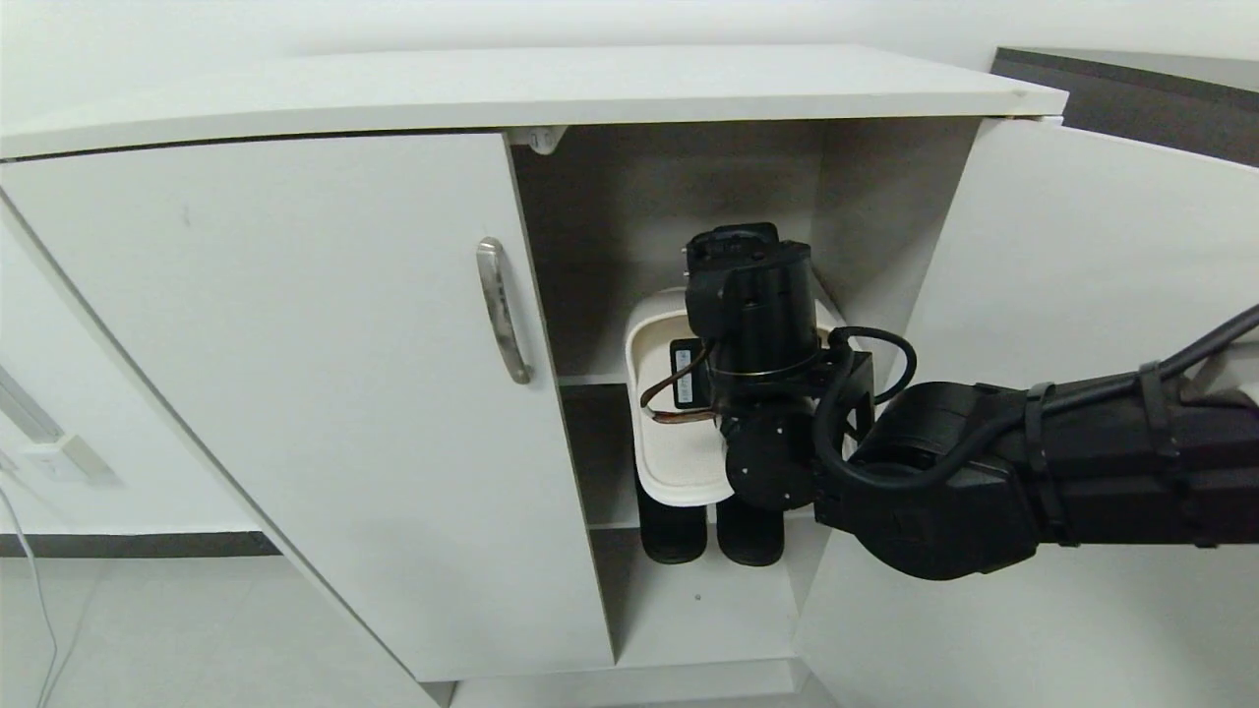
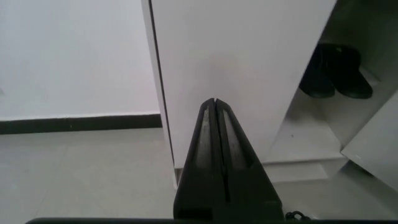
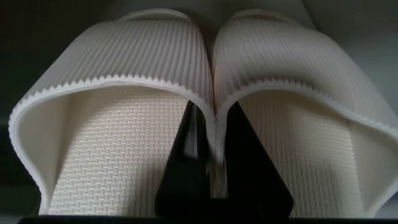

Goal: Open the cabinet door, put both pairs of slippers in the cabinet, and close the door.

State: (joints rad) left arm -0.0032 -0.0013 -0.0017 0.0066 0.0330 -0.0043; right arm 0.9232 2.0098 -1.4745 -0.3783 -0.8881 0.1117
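Within right gripper (image 3: 214,127) — white slippers (image 3: 137,68), seemingly pinched.

The right arm (image 1: 984,492) is matte black, with bulky rounded housings, a round joint cap (image 1: 770,470) dotted with screws, a white label (image 1: 686,379) and strapped black cables (image 1: 1205,346). The left claw (image 2: 214,102) is slim and black.

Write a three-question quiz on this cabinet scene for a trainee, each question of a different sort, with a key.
1. True or false: the right claw is shut on the white slippers.
2. The black slippers sit: A) on the floor, B) inside the cabinet, below the white pair, C) on top of the cabinet.
3. Fill in: the left claw is ___ (open or shut).
Key: 1 true; 2 B; 3 shut.
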